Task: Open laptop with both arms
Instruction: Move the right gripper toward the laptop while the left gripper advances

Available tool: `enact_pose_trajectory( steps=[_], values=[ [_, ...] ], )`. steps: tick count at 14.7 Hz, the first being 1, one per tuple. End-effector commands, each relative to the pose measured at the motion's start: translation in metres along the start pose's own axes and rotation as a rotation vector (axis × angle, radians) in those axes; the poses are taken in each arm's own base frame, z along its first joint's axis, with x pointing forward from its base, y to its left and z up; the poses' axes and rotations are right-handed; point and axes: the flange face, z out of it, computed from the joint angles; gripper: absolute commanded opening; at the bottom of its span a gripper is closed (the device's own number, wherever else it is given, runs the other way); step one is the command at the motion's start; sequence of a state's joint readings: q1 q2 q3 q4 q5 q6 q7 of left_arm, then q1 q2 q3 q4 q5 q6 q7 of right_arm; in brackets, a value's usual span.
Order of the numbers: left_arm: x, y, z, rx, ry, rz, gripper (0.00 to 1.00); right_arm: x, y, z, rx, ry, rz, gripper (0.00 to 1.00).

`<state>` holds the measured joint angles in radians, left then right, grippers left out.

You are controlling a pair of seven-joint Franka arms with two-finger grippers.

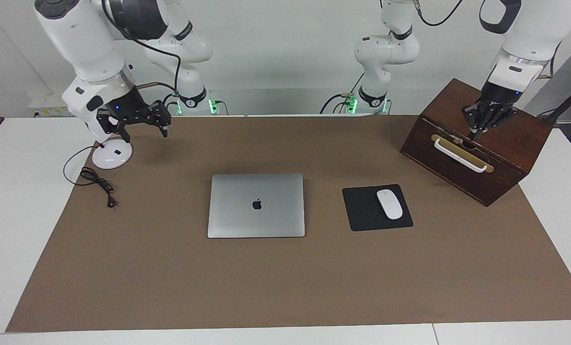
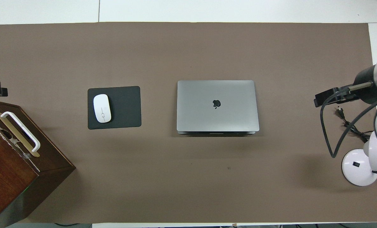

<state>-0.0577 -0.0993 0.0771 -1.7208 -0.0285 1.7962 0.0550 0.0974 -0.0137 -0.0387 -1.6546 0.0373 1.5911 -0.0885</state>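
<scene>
Laptop (image 1: 256, 205) lies closed on the table (image 1: 170, 278), well apart from both tools. Right tool (image 1: 139, 125) hangs spread over the mat beside the lamp; left tool (image 1: 482, 125), pressed together, over the wooden box (image 1: 477, 143). Both should approach slowly, one steadying the base, one lifting the lid's edge.

Silver-grey laptop (image 1: 256, 205), white mouse (image 1: 389, 204), black pad (image 1: 362, 211), brown mat (image 1: 285, 278)
</scene>
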Motion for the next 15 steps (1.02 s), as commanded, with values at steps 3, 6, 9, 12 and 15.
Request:
enact_pose_trajectory(
  steps=[3, 6, 9, 12, 15],
  values=[
    [-0.004, 0.000, 0.004, -0.056, 0.045, 0.116, 0.00, -0.024, -0.017, 0.028, 0.015, 0.015, -0.054, 1.00],
    [-0.026, 0.005, 0.029, -0.080, 0.091, 0.122, 0.00, -0.030, -0.037, 0.039, 0.012, -0.003, -0.094, 1.00],
    [-0.069, 0.029, 0.070, -0.100, 0.183, 0.146, 0.00, -0.037, -0.041, 0.051, 0.012, 0.000, -0.101, 1.00],
    [-0.094, 0.059, 0.094, -0.120, 0.229, 0.196, 0.00, -0.043, -0.055, 0.066, 0.012, -0.029, -0.121, 1.00],
    [-0.119, 0.107, 0.121, -0.143, 0.288, 0.289, 0.00, -0.045, -0.069, 0.082, 0.004, -0.034, -0.154, 0.98]
  ],
)
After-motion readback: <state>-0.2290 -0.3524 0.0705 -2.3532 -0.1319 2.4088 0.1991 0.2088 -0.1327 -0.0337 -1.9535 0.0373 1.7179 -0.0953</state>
